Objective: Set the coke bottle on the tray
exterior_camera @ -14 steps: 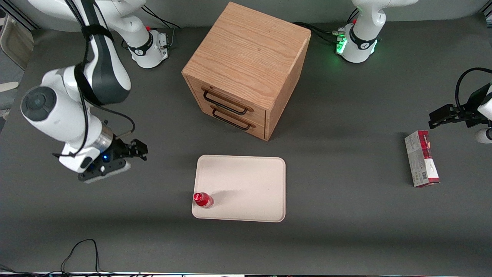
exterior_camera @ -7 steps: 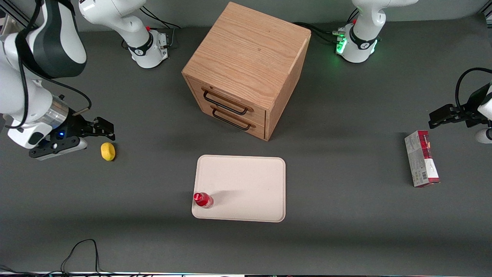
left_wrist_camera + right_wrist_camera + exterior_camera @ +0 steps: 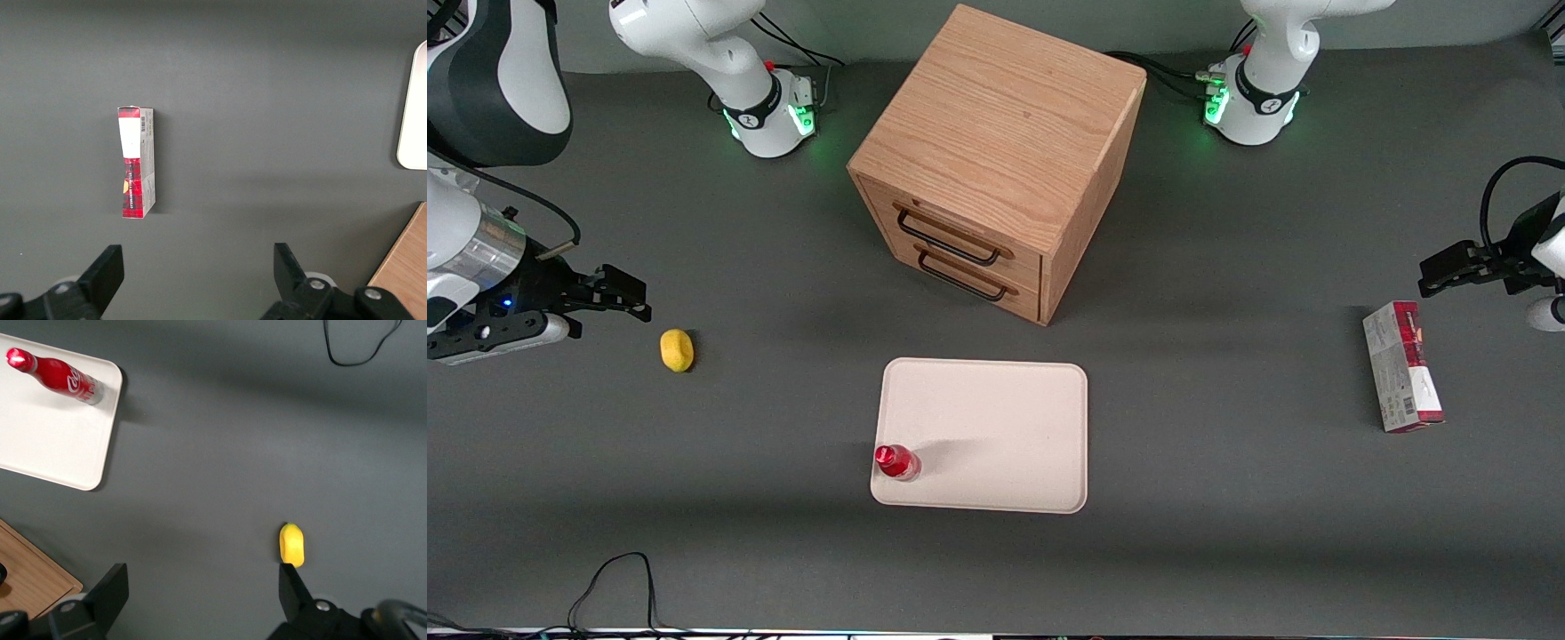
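**Bottle on the tray, arm parked toward its own end of the table**

The small slim red coke bottle with the red cap and white script (image 3: 895, 462) stands upright on the large flat cream-pink rectangular tray with rounded corners (image 3: 996, 418), in the tray corner nearest the front camera on the working arm's side, close to the low rim. The right wrist view shows it the same way (image 3: 56, 375), inside the rim of the tray (image 3: 60, 447).

The right arm's black two-finger gripper (image 3: 630, 298) hangs above the dark grey table (image 3: 783, 551), well apart from the tray, toward the working arm's end. Its fingers are spread wide and hold nothing; in the wrist view the two fingertips (image 3: 293, 587) frame bare tabletop. A small yellow lemon-shaped object (image 3: 677, 349) lies on the table near the gripper, a little nearer the front camera, between gripper and tray but much closer to the gripper.

By my reading the placing itself is done: the bottle rests on the tray, free of the fingers. What remains looks like nothing more than holding clear. Any further move calls only for keeping away from the bottle, which looks easy to tip so near the rim.
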Motion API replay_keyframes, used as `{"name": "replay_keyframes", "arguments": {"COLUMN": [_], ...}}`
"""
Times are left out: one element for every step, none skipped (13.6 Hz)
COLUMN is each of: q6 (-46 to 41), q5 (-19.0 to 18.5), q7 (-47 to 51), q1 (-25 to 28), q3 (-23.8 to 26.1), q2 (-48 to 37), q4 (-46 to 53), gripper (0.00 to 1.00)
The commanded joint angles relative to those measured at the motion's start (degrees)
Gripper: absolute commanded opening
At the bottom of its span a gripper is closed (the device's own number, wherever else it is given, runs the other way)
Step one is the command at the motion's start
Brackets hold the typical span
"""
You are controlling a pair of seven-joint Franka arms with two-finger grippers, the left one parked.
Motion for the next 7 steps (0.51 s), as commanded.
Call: {"name": "replay_keyframes", "arguments": {"q6": [-3.2,-4.3,-5.6,-7.3,-8.1,-9.1,-9.3], "q5": [-0.7,-0.3,-0.3,-0.3,-0.3,-0.2,-0.1], "q7": [0.9,2.0,5.1,6.4,6.5,7.4,7.7], "q1": [0.3,0.3,0.3,0.2,0.2,0.0,0.1], "q3": [-0.2,-0.2,-0.3,-0.3,-0.6,-0.6,-0.5], "q2": [2.3,2.4,2.3,2.3,2.3,2.2,2.2], "q4": [3.8,4.7,5.6,6.7,7.9,8.5,8.8], "gripper": [1.0,1.0,1.0,1.0,1.0,1.0,1.0]}}
